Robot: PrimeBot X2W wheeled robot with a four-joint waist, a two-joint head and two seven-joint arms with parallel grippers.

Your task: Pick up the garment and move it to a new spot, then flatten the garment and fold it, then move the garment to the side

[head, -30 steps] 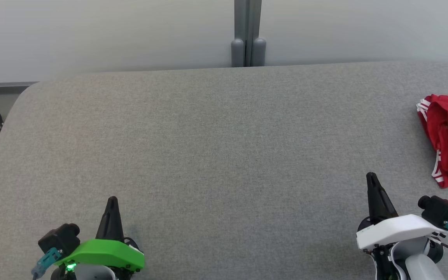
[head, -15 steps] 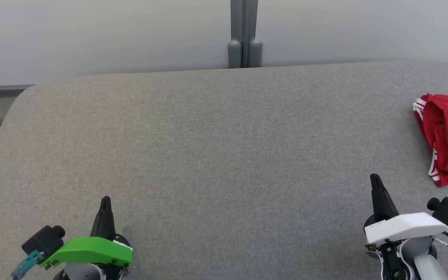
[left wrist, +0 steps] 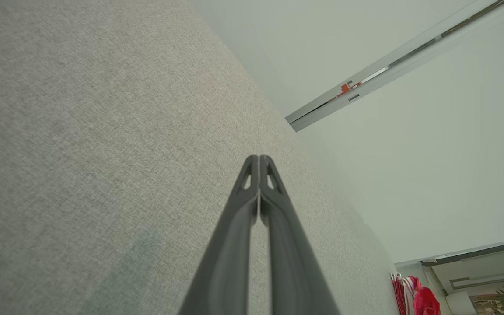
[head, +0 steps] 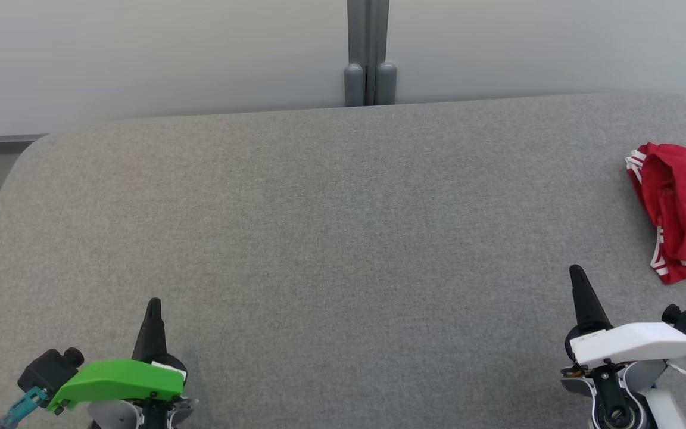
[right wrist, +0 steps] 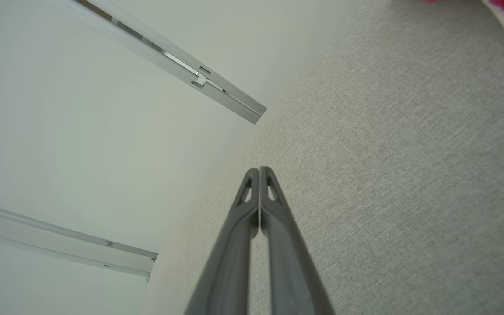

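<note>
Sitting bunched at the right edge of the worktop (head: 343, 238), the garment (head: 682, 214) lies ahead-right of the right claw (head: 576, 272) — nearer arm, left claw (head: 153, 304) well apart — both pinched closed, empty.

Your head camera looks down across the grey table (head: 343, 238) toward the wall (head: 140, 53); both wrist cameras skim low along it, all three sharing the red garment (head: 682, 208).

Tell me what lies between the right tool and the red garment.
The stretch is bare: in the head view, plain grey padded surface separates the shut right tool from the red garment, bunched ahead and to its right.
</note>
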